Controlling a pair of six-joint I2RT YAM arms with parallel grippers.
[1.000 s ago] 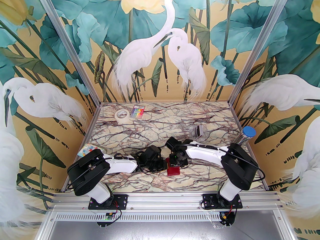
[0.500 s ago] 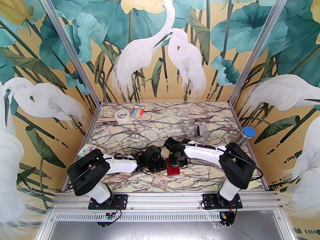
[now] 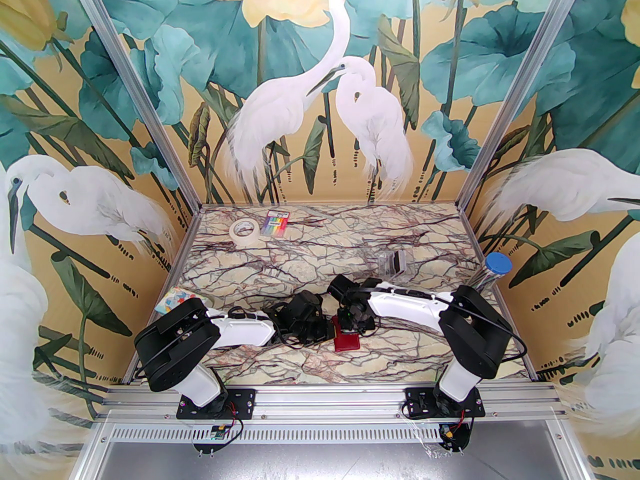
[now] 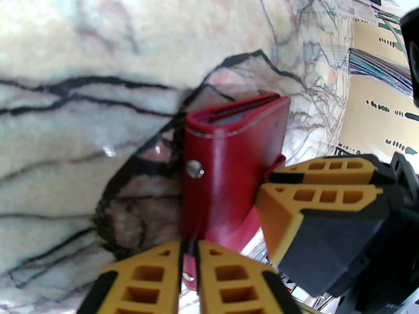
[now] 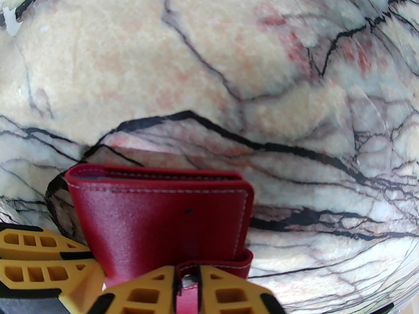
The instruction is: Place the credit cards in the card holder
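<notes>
the card holder [image 3: 348, 342] lies folded on the marble table [image 3: 280, 268], near the front, between my two wrists. its snap is undone: the metal stud [image 4: 194, 170] sits bare on the cover. at its mouth a pale grey edge [image 4: 229, 119] shows between the red leaves. i take it for a card already in, though i cannot tell how many are in or left.

my left gripper [image 4: 189, 252] is pinched nearly shut on the snap tab. my right gripper [image 5: 187, 273] is pinched just as narrowly on a red flap at the holder's edge. so i judge the work is on the holder itself, opening or closing, and i cannot say which.

from above i get the placing: the clear case [image 3: 392, 263], tape roll [image 3: 244, 230] and striped packet [image 3: 277, 223] lie well apart behind, while my arms cover the fingers. the left wrist camera gives the stud and the grey edge. the right wrist camera gives the stitched cover and the pinched flap close up.
</notes>
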